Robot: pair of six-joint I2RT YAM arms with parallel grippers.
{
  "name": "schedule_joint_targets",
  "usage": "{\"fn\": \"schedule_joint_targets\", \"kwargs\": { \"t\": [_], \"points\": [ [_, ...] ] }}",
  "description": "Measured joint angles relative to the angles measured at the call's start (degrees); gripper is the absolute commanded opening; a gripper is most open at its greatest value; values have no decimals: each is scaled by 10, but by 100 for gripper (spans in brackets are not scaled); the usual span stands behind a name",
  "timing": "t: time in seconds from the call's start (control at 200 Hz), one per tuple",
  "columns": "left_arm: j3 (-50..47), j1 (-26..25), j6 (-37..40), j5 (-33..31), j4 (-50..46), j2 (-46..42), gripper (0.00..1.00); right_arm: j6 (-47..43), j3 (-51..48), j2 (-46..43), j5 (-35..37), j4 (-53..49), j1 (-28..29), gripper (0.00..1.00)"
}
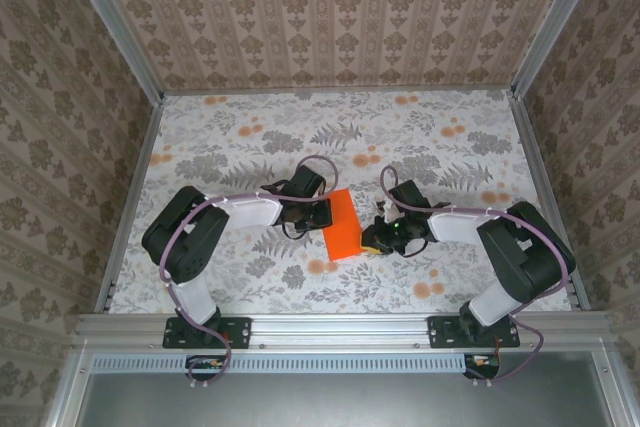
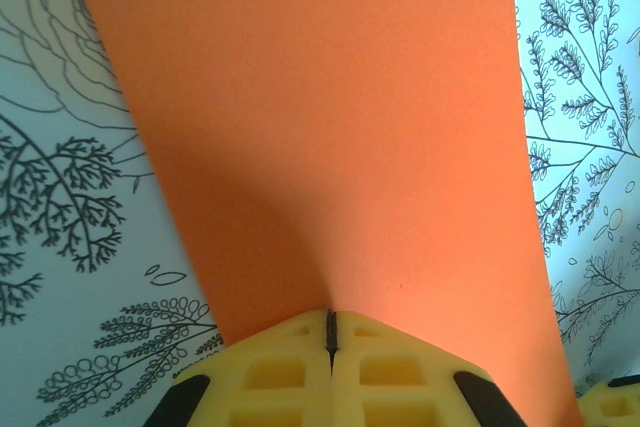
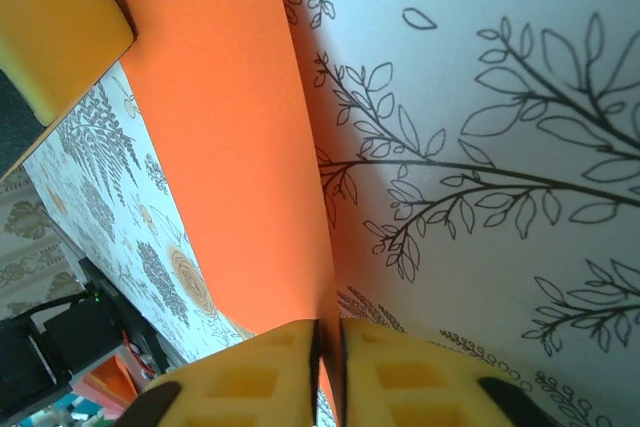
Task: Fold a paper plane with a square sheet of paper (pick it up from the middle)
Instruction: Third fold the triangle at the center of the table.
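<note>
Plainly, the orange sheet (image 1: 342, 224) lay near the middle of the desk (image 1: 250, 137), whose pale cover carried grey leaves and small orange flowers. It sat between the two hands. From above it read as a narrow, slanted oblong rather than a full square. The left hand (image 1: 322, 215) was at its left edge and the right hand (image 1: 375, 239) was at its near right corner, both arms bent low over the desk. Patterned walls (image 1: 330, 7) closed in the far side and both flanks.

From the left wrist, the left hand (image 2: 331, 315) was fully closed, its two yellow pads pressed together along a thin dark seam. The orange sheet (image 2: 320, 127) came straight out of that seam, so the hand was pinching the sheet's edge. Beyond the grip the paper spread as one broad, smooth face, with a soft shadowed bend just past the fingertips. The printed desk (image 2: 60, 97) showed on either side of it.

From the right wrist, the right hand (image 3: 328, 332) was drawn in to a narrow slit. The orange sheet (image 3: 230, 147) showed there as a long band with its broad face in view. Its edge ran down into that slit, with orange visible between the pads, so this hand was nipping the paper too. One yellow finger (image 3: 55, 47) of the left hand sat at the sheet's far edge, and leafy desk print (image 3: 500, 97) lay to the right.
</note>
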Motion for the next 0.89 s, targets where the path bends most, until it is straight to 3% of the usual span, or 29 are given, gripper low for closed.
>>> {"fn": "schedule_joint_targets", "kwargs": {
  "t": [0.585, 0.895],
  "points": [
    [0, 0, 0, 9, 23, 7, 0, 20, 60, 2, -18, 18, 10, 8],
    [1, 19, 14, 17, 19, -10, 13, 28, 89, 44, -15, 23, 21, 8]
  ]
}}
